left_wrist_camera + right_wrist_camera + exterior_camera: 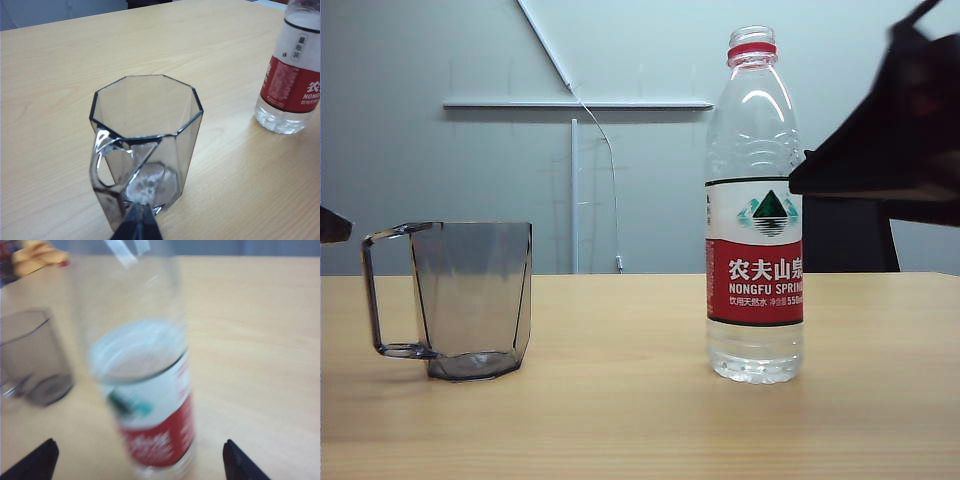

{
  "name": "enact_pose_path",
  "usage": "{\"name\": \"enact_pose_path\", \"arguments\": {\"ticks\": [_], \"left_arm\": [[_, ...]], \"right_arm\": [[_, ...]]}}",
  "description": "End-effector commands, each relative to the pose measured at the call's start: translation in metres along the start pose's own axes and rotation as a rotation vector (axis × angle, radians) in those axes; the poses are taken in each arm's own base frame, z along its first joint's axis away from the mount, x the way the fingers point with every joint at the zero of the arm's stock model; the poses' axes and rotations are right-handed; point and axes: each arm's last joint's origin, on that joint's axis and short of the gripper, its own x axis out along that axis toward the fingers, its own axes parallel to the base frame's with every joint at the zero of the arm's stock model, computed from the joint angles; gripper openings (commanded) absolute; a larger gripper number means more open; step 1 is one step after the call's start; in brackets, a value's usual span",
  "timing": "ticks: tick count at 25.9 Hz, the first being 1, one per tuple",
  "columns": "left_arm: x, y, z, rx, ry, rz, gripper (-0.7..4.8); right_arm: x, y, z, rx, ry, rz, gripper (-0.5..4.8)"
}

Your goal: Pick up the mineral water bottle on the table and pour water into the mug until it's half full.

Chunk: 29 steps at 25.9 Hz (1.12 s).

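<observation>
Clearly spread wide, the right gripper (137,460) straddles the one mineral water bottle (150,405) (blurred), untouched, near the table's (620,400) right edge. The left wrist view shows the left gripper (137,225), state unreadable, by the single mug (145,140) toward the left edge.

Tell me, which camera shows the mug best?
The left wrist view: the mug fills it, rim, handle and empty inside sharp. The exterior view shows it whole side-on; the right wrist view only a blurred part.
</observation>
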Motion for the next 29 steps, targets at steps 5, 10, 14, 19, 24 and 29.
{"name": "enact_pose_path", "arguments": {"ticks": [5,10,14,19,24,29], "left_arm": [[0.0,0.0,0.002,-0.003,-0.013,-0.002,-0.02],[0.0,0.0,0.002,-0.003,-0.013,-0.002,-0.02],[0.0,0.0,0.002,-0.003,-0.014,-0.002,-0.02],[-0.001,0.0,0.002,-0.004,-0.02,-0.002,-0.02],[-0.002,0.0,0.004,-0.005,-0.047,-0.002,-0.02],[-0.003,0.0,0.005,-0.005,-0.061,-0.001,-0.02]], "right_arm": [[0.048,0.003,0.02,0.025,-0.011,0.067,4.79],[0.065,0.006,0.018,0.0,-0.005,0.064,4.79],[0.074,0.007,0.014,0.002,-0.003,0.054,4.79],[0.083,0.004,0.008,0.01,-0.033,0.038,4.79],[0.091,-0.001,0.004,0.013,-0.033,0.013,4.39],[0.095,0.001,0.009,0.015,-0.047,0.022,3.04]]}}
